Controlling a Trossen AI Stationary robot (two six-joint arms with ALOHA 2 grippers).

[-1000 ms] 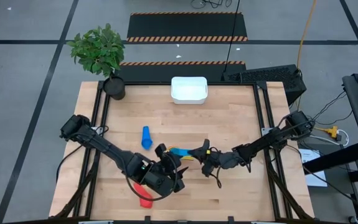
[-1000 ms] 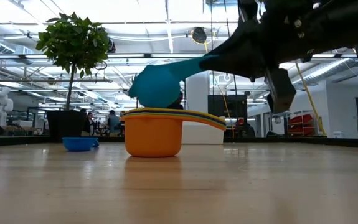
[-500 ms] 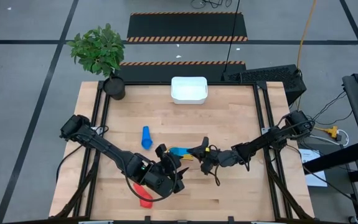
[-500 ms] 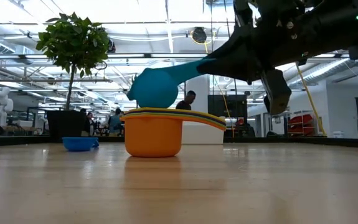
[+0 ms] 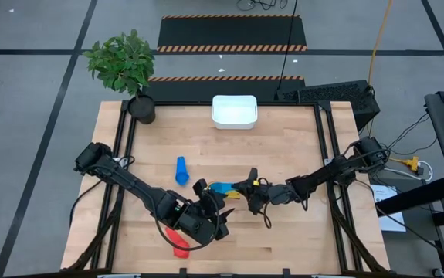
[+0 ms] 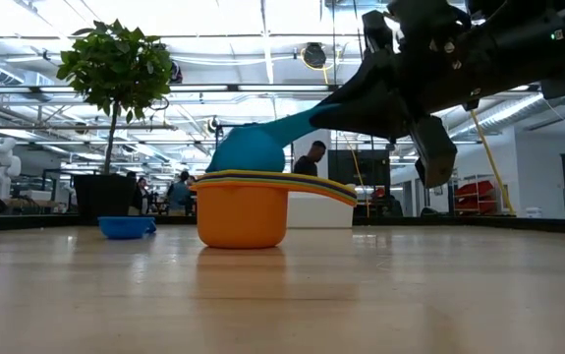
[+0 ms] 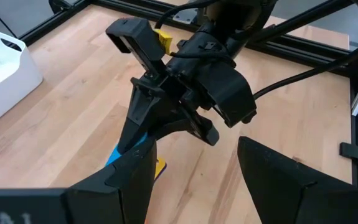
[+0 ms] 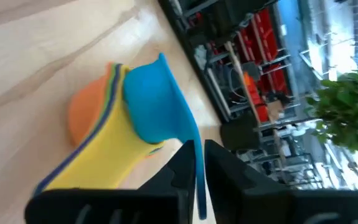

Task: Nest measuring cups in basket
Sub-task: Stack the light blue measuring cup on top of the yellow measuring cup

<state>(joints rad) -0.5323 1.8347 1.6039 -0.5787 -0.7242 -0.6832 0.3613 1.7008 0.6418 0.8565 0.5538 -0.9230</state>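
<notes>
A stack of nested cups, orange [image 6: 242, 218] outermost with green and yellow inside, stands on its base at mid-table [image 5: 223, 191]. My right gripper [image 5: 247, 190] is shut on a light blue cup [image 6: 250, 152], whose bowl sits at the stack's rim. My left gripper [image 5: 209, 204] hovers open just near of the stack, its fingers [image 7: 122, 180] wide apart. A blue cup [image 5: 181, 171] lies on the wood to the left. A red cup [image 5: 178, 245] lies near the table's near edge, partly under my left arm. The white basket [image 5: 234, 111] stands at the far edge. My right gripper pinches the light blue cup's handle [image 8: 197, 148] between its two fingers [image 8: 228, 171], near the handle's free end. The fingers come from the table's right, slanting downward, and lie along the handle. The cup tilts bowl-down, its bowl [image 8: 153, 107] on the yellow cup's rim [image 8: 107, 155].
A dark pot with a green plant [image 5: 140, 107] stands at the far left corner. Black rails [image 5: 323, 147] run along the table's left and right sides. Bare wood lies between the stack and the basket. People show in the room beyond the table.
My right gripper has moved down toward the stack and tipped a little. The light blue cup's bowl, which hung above the stack's rim, now reaches it. The stack and my left arm have kept still.
</notes>
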